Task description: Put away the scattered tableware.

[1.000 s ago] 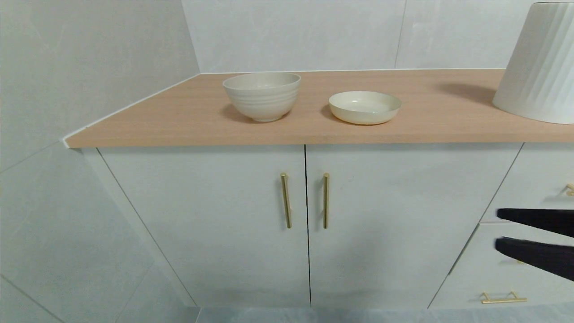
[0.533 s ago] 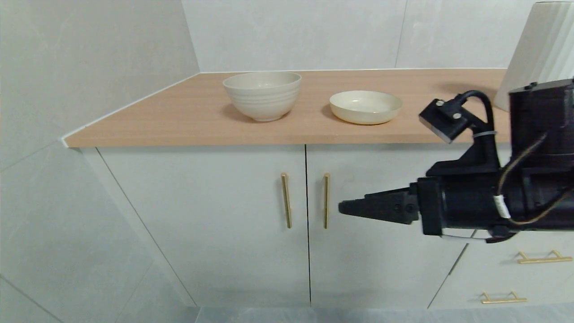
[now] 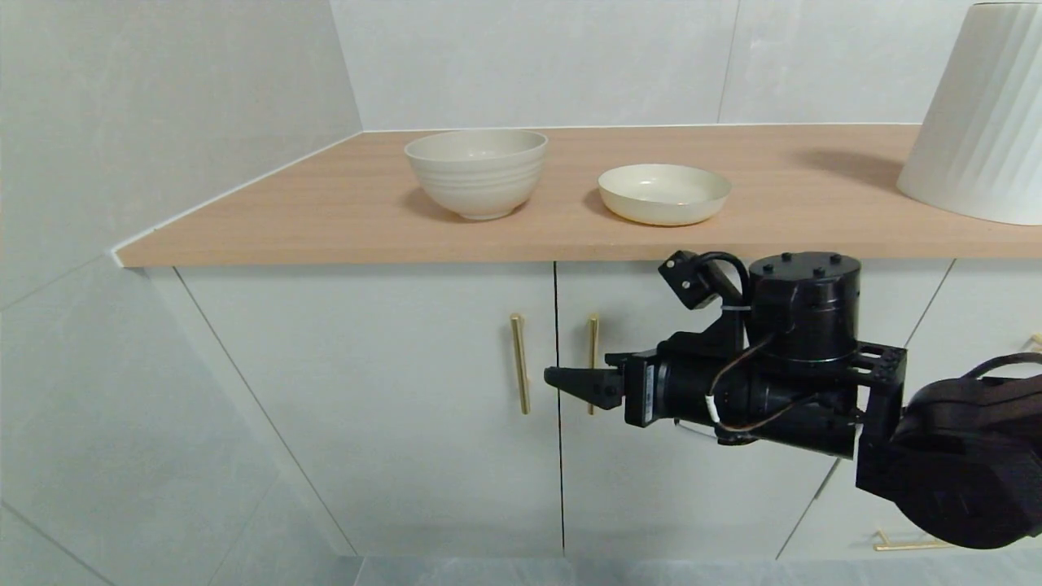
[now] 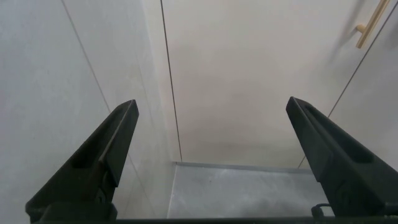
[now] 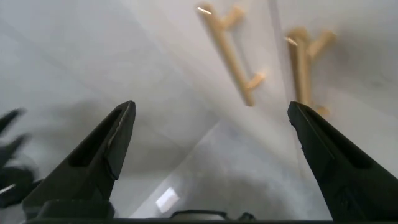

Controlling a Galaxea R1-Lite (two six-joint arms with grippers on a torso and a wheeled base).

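Brass-coloured bar handle (image 3: 592, 338) of the pale grey cabinet door (image 3: 692, 505) may be missed or knocked if the right end effector (image 3: 570, 381), spread open near it, is misaligned, while the ribbed beige bowl (image 3: 476, 173) and shallow cream dish (image 3: 663, 194) stand on the wooden table (image 3: 326, 228).

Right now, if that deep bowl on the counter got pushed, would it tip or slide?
The deep bowl probably slides first: the counter looks smooth. Its narrow foot under a wide rim suggests a push near the rim could rock it. It looks rigid, possibly breakable.
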